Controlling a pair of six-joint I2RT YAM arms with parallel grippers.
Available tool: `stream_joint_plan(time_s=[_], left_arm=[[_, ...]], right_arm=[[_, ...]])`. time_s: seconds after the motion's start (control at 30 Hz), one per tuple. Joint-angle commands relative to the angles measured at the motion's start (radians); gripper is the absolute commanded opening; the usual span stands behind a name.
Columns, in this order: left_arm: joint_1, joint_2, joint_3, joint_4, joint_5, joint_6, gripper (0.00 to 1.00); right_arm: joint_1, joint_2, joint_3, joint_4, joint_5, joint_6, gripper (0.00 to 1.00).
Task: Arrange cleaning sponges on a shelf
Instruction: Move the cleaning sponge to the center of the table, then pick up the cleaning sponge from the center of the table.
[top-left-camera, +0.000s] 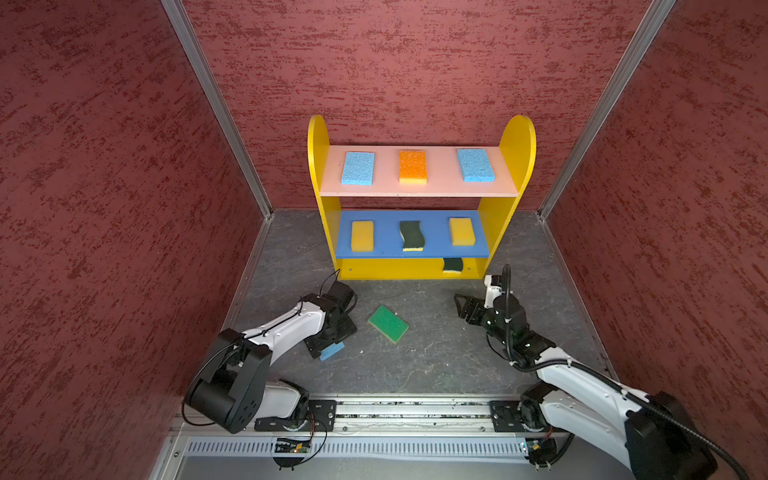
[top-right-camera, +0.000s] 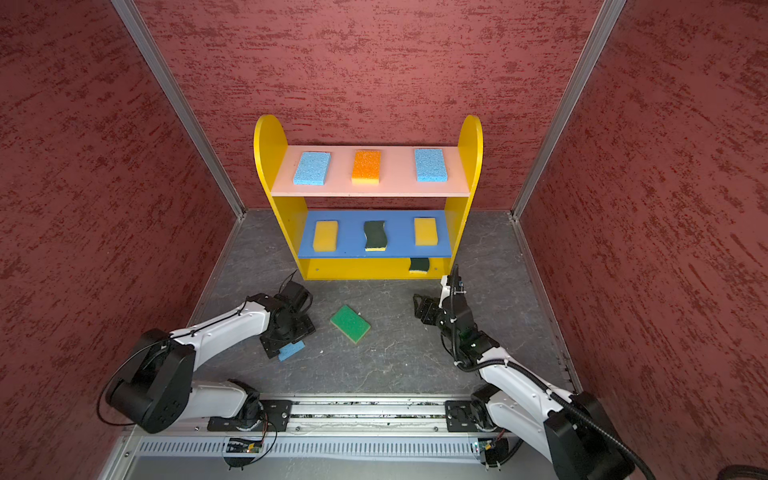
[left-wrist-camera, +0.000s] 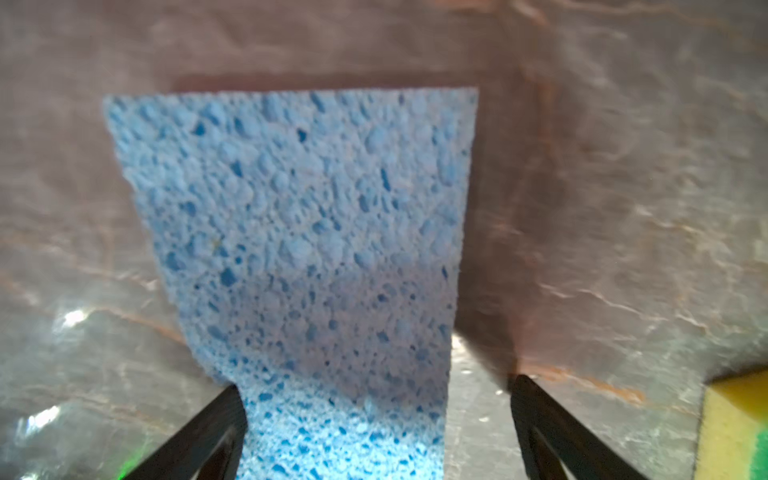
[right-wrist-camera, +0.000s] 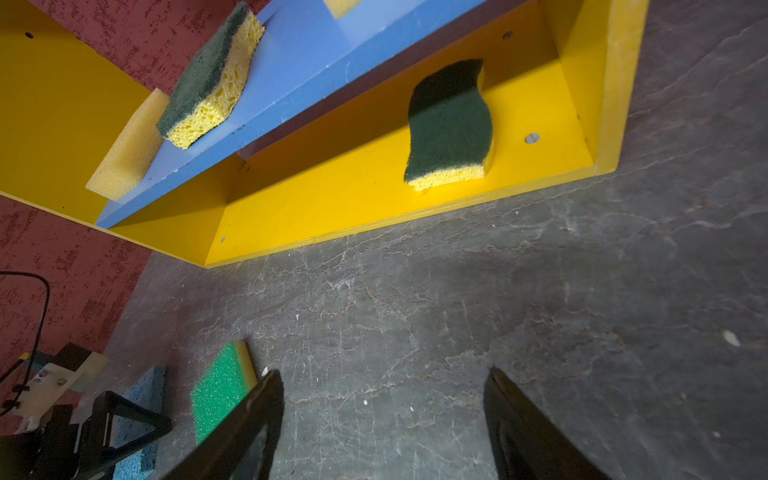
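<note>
Left wrist view caught the left tool (left-wrist-camera: 376, 384) with its jaws spread around a blue sponge (left-wrist-camera: 291, 216) on the bench (left-wrist-camera: 623, 208), one finger (left-wrist-camera: 216, 419) touching its edge. In both top views the shelf (top-left-camera: 318, 166) stood far back with three sponges (top-left-camera: 412, 166) on its pink board (top-left-camera: 436, 183), three on its blue board (top-left-camera: 390, 249) and a dark green sponge (top-left-camera: 452, 264) low on the right, while a green sponge (top-left-camera: 387, 323) lay between the arms. Right of it the right tool (right-wrist-camera: 384, 372) hung with jaws apart, empty.
</note>
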Motion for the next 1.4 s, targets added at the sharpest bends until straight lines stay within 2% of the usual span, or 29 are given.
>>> stream_joint_plan(time_s=[0.0, 0.1, 0.2, 0.43, 0.6, 1.13, 1.37], left_arm=[[-0.029, 0.017, 0.031, 0.121, 0.022, 0.050, 0.97], [-0.055, 0.015, 0.057, 0.112, 0.012, 0.084, 0.96], [-0.095, 0.006, 0.096, 0.055, -0.055, 0.120, 0.96], [-0.116, -0.076, 0.112, -0.086, -0.131, 0.073, 1.00], [-0.153, -0.097, 0.079, -0.098, -0.166, 0.040, 0.99], [-0.162, -0.042, -0.012, 0.120, -0.088, 0.020, 1.00], [-0.163, 0.014, -0.009, 0.110, -0.079, -0.011, 0.99]], right_arm=[[-0.008, -0.040, -0.008, -0.049, 0.048, -0.021, 0.77], [-0.008, -0.069, -0.014, -0.069, 0.056, -0.023, 0.77], [-0.010, -0.085, -0.020, -0.078, 0.053, -0.020, 0.78], [-0.009, -0.093, -0.019, -0.087, 0.039, -0.017, 0.78], [-0.010, -0.096, -0.013, -0.095, 0.034, -0.018, 0.78], [-0.009, -0.102, 0.023, -0.150, 0.032, -0.006, 0.78], [-0.010, -0.112, 0.023, -0.171, 0.039, 0.000, 0.78]])
